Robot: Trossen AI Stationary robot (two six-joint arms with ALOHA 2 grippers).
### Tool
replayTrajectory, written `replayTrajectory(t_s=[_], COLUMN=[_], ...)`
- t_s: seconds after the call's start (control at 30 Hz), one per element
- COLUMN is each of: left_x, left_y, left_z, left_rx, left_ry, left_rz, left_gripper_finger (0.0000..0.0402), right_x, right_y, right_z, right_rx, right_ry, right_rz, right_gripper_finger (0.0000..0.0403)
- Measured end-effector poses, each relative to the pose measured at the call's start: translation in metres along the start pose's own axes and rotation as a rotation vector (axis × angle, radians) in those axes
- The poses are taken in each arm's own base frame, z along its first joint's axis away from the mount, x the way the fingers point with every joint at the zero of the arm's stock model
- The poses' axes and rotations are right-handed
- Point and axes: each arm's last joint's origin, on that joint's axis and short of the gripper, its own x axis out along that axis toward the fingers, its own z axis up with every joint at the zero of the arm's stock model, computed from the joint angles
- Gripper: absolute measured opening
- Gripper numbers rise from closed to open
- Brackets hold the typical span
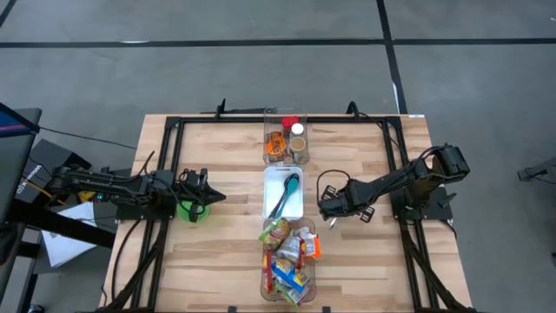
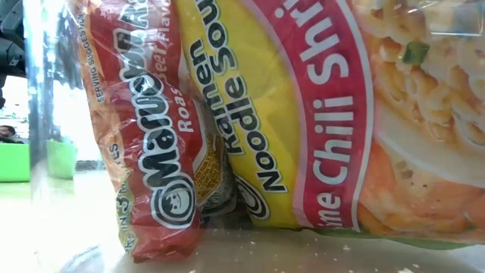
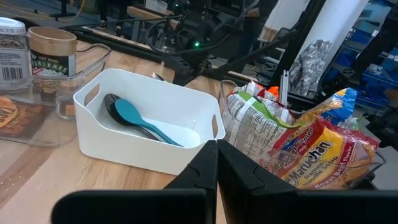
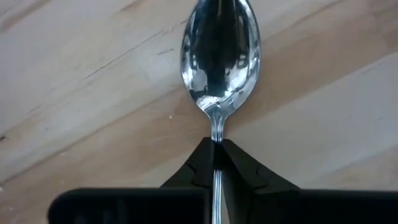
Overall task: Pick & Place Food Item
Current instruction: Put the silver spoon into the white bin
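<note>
Right wrist view: right claw [image 4: 214,149] clamped on a metal spoon's [image 4: 219,56] thin handle, bowl ahead over the bench [image 4: 74,81]. Left claw [image 3: 216,163] closed, empty. Risk: narrow handle may pivot or slip.

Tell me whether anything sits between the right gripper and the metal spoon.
Nothing visible does: the right gripper is already shut on the metal spoon by its handle, with only bare wooden table around the bowl.

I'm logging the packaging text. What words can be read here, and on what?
"Maruchan", "Roast Beef Flavor": orange ramen pack
"Ramen Noodle Soup", "Chili Shri…" (cut off): yellow ramen pack
"Maruchan": pack in the bin
Jar labels: too small to read
</note>
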Motion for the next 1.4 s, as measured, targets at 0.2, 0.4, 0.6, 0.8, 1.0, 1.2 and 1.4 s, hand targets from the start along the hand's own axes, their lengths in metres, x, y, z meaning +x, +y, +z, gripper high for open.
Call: replayTrajectory(t_s=[0.2, 0.4, 0.6, 0.8, 1.0, 1.2, 1.4], left_x=[0.0, 0.0, 0.0, 0.0, 0.0, 0.0, 0.0], left_y=[0.0, 0.0, 0.0, 0.0, 0.0, 0.0, 0.0], left_z=[0.0, 0.0, 0.0, 0.0, 0.0, 0.0, 0.0], left_rx=[0.0, 0.0, 0.0, 0.0, 0.0, 0.0, 0.0], left_ry=[0.0, 0.0, 0.0, 0.0, 0.0, 0.0, 0.0], left_rz=[0.0, 0.001, 0.0, 0.0, 0.001, 0.0, 0.001], left_gripper_finger=[0.0, 0.0, 0.0, 0.0, 0.0, 0.0, 0.0], right_x=[-0.002, -0.006, -0.024, -0.057, -0.084, -0.097, -0.1], right_y=[-0.004, -0.011, -0.014, -0.011, -0.002, 0.022, 0.043], right_z=[-0.005, -0.013, -0.012, 0.011, 0.03, 0.034, 0.037], right_rx=[-0.03, -0.074, -0.079, 0.014, 0.096, 0.103, 0.106], right_ry=[-0.007, -0.037, -0.057, -0.087, -0.057, -0.012, 0.018], right_rz=[0.017, 0.079, 0.211, 0.419, 0.62, 0.8, 0.901], right_gripper_finger=[0.0011, 0.0004, 0.0004, 0.0003, 0.0003, 0.0002, 0.0002])
